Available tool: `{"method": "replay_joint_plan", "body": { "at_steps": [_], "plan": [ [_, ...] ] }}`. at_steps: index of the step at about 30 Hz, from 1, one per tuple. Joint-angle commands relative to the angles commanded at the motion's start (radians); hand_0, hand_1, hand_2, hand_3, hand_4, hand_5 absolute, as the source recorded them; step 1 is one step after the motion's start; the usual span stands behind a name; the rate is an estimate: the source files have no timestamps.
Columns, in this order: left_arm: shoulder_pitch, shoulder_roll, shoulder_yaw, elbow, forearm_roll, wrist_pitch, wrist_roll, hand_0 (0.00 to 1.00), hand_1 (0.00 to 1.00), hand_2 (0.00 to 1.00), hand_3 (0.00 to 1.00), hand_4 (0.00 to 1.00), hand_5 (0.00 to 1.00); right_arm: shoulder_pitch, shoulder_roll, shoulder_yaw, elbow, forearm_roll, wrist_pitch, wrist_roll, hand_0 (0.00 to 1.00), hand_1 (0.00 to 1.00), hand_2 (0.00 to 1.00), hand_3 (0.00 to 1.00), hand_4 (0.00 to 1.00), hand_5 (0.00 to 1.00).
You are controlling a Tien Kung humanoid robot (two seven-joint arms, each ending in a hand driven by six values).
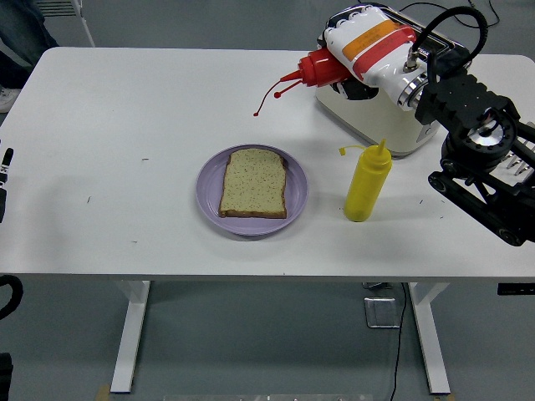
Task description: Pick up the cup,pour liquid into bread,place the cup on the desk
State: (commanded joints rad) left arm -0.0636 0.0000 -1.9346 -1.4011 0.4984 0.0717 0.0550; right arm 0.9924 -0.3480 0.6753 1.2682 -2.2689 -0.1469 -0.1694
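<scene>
Wrapping its white fingers (361,18) around the soft red plastic squeeze bottle (319,67) tilted above the white worktop (125,125), the right hand (368,38) probably needs mid-body pressure, gently, toward the bread slice (253,182).

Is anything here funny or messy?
Nothing is spilled. The right hand holds the red bottle tipped sideways, its little cap dangling on a string. The yellow bottle also has its cap hanging off.

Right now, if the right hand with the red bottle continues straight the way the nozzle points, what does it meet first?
Probably nothing soon. The right hand aims the red bottle left and slightly down, over bare white table beyond the bread and plate. Height is hard to judge.
</scene>
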Motion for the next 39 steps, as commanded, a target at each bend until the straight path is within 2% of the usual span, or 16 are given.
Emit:
{"method": "replay_joint_plan", "body": {
  "at_steps": [3, 9, 11, 15, 19, 21, 23, 27, 32, 36, 39],
  "plan": [
    [0.001, 0.0, 0.0, 0.0, -0.001, 0.0, 0.0, 0.811, 0.796, 0.819, 0.736, 0.619, 0.998, -0.001, -0.005, 0.046, 0.009, 0.0, -0.002, -0.001, 0.104, 0.189, 0.325, 0.38, 0.69, 0.08],
    [-0.002, 0.0, 0.001, 0.0, -0.001, -0.002, 0.0, 0.81, 0.795, 0.819, 0.735, 0.619, 0.998, 0.01, 0.012, -0.1, -0.006, 0.0, 0.029, 0.005, 0.113, 0.19, 0.33, 0.38, 0.684, 0.08],
    [-0.003, 0.0, 0.003, 0.001, -0.001, -0.002, 0.0, 0.81, 0.795, 0.819, 0.735, 0.619, 0.998, 0.0, 0.017, -0.095, -0.005, 0.0, 0.029, 0.002, 0.113, 0.19, 0.33, 0.38, 0.684, 0.08],
    [-0.001, 0.0, 0.0, 0.0, -0.002, -0.001, 0.0, 0.81, 0.795, 0.819, 0.735, 0.619, 0.998, -0.003, 0.009, -0.008, 0.007, 0.0, 0.018, -0.011, 0.113, 0.193, 0.331, 0.384, 0.679, 0.076],
    [-0.001, 0.0, 0.002, 0.001, -0.002, -0.001, 0.0, 0.81, 0.795, 0.819, 0.735, 0.619, 0.998, -0.021, 0.005, 0.087, 0.025, 0.0, -0.014, -0.024, 0.113, 0.193, 0.331, 0.384, 0.679, 0.076],
    [-0.001, 0.0, 0.004, 0.001, -0.002, -0.002, 0.0, 0.81, 0.795, 0.819, 0.735, 0.619, 0.998, -0.041, 0.009, 0.133, 0.036, 0.0, -0.047, -0.037, 0.119, 0.194, 0.334, 0.384, 0.679, 0.076],
    [-0.001, 0.0, 0.005, 0.001, -0.002, -0.001, 0.0, 0.81, 0.795, 0.819, 0.735, 0.619, 0.998, -0.074, 0.015, 0.184, 0.053, 0.013, -0.101, -0.042, 0.119, 0.194, 0.334, 0.384, 0.679, 0.076],
    [0.0, 0.0, 0.008, 0.001, -0.002, -0.002, 0.0, 0.81, 0.795, 0.819, 0.735, 0.619, 0.998, -0.142, 0.028, 0.28, 0.075, 0.141, -0.172, -0.021, 0.118, 0.213, 0.336, 0.386, 0.676, 0.076],
    [0.002, 0.0, 0.01, 0.002, -0.002, -0.001, 0.001, 0.81, 0.795, 0.819, 0.735, 0.619, 0.998, -0.24, 0.04, 0.42, 0.094, 0.349, -0.236, 0.093, 0.118, 0.213, 0.336, 0.386, 0.676, 0.076],
    [0.004, 0.0, 0.012, 0.002, -0.002, -0.001, 0.001, 0.81, 0.794, 0.819, 0.735, 0.62, 0.998, -0.319, 0.045, 0.526, 0.099, 0.516, -0.225, 0.199, 0.118, 0.22, 0.339, 0.386, 0.677, 0.082],
    [0.005, 0.0, 0.014, 0.002, -0.002, 0.0, 0.001, 0.811, 0.793, 0.819, 0.735, 0.619, 0.998, -0.384, 0.05, 0.612, 0.085, 0.646, -0.163, 0.257, 0.113, 0.219, 0.336, 0.384, 0.679, 0.079]
  ]
}}
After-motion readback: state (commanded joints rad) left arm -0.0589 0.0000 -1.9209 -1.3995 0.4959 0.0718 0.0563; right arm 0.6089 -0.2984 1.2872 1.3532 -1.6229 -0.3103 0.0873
